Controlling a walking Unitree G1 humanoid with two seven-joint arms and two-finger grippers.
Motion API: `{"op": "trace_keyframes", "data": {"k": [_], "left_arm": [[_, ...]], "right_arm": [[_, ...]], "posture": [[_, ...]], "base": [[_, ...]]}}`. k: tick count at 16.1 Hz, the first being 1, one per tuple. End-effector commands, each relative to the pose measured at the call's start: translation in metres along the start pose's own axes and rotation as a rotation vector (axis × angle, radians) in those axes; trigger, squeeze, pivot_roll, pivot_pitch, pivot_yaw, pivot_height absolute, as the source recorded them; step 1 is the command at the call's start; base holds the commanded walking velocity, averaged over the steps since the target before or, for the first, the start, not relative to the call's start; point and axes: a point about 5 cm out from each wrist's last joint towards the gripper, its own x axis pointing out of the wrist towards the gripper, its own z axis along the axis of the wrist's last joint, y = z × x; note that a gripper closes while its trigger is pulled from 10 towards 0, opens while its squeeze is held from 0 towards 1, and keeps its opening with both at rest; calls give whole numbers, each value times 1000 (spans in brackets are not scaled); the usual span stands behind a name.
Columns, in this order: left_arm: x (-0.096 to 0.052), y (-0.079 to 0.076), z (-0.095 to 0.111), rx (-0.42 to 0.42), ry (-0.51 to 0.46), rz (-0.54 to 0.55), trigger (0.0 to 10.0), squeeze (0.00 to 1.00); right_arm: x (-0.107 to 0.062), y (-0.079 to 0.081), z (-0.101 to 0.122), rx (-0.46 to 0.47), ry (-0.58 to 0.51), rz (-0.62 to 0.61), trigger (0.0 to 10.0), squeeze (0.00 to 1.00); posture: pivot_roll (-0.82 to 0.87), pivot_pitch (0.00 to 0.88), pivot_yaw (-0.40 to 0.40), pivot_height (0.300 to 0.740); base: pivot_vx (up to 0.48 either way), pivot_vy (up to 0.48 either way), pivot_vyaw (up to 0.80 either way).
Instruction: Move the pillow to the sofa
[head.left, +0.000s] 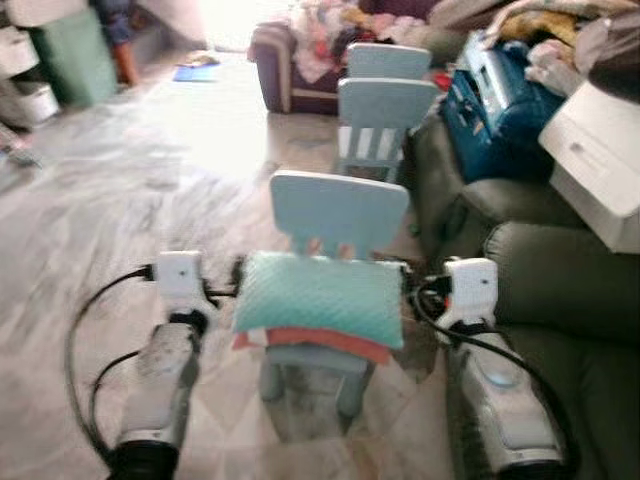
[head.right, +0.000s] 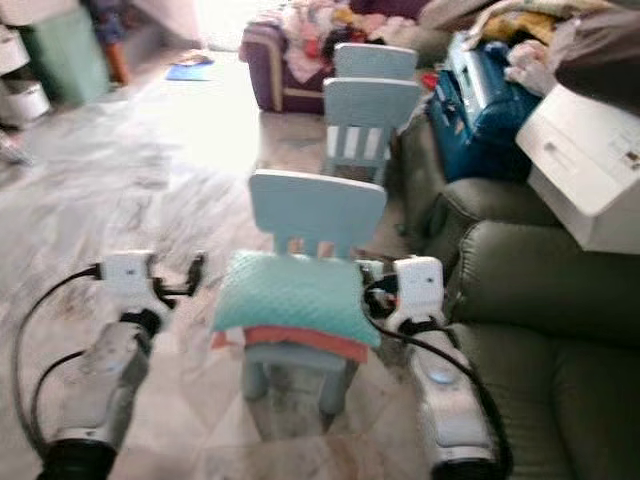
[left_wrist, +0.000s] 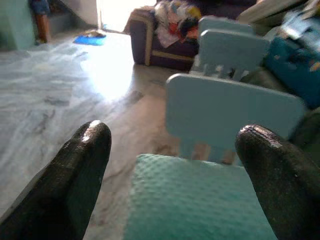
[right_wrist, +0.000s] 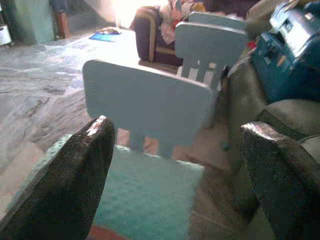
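Observation:
A teal pillow (head.left: 320, 297) with an orange underside lies on the seat of a small light-blue chair (head.left: 338, 212) right in front of me. My left gripper (head.left: 222, 290) is at the pillow's left edge, and in the left wrist view its fingers (left_wrist: 80, 170) stand open with the pillow (left_wrist: 195, 200) between and beyond them. My right gripper (head.left: 418, 288) is at the pillow's right edge, its fingers (right_wrist: 75, 175) open too. The dark green sofa (head.left: 560, 290) stands directly to the right of the chair.
Two more light-blue chairs (head.left: 380, 105) stand behind the first. A blue bag (head.left: 495, 100), a white box (head.left: 600, 160) and clothes crowd the sofa's far end. A purple armchair (head.left: 285, 65) heaped with laundry stands at the back. Marble floor (head.left: 110, 200) stretches to the left.

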Motion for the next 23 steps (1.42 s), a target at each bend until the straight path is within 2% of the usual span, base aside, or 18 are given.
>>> {"op": "trace_keyframes", "data": {"k": [1,5,17,23], "left_arm": [[1,-1,-1,23,12,10,10000,0],[3,0,-8,19,62,56,10000,0],[3,-4,-7,20,52,26,10000,0],[3,-2,-8,6,54,48,10000,0]], "right_arm": [[1,-2,2,-13,-1,-3,10000,0],[1,-2,1,-13,1,0,10000,0],[-1,-2,0,-10,7,-4,10000,0],[-1,-4,0,-13,8,-6,10000,0]], "posture": [[-100,97,-37,740],[-101,92,-35,740],[-109,100,-36,740],[-112,100,-40,740]], "base": [[0,0,0],[0,0,0],[0,0,0],[0,0,0]]}}
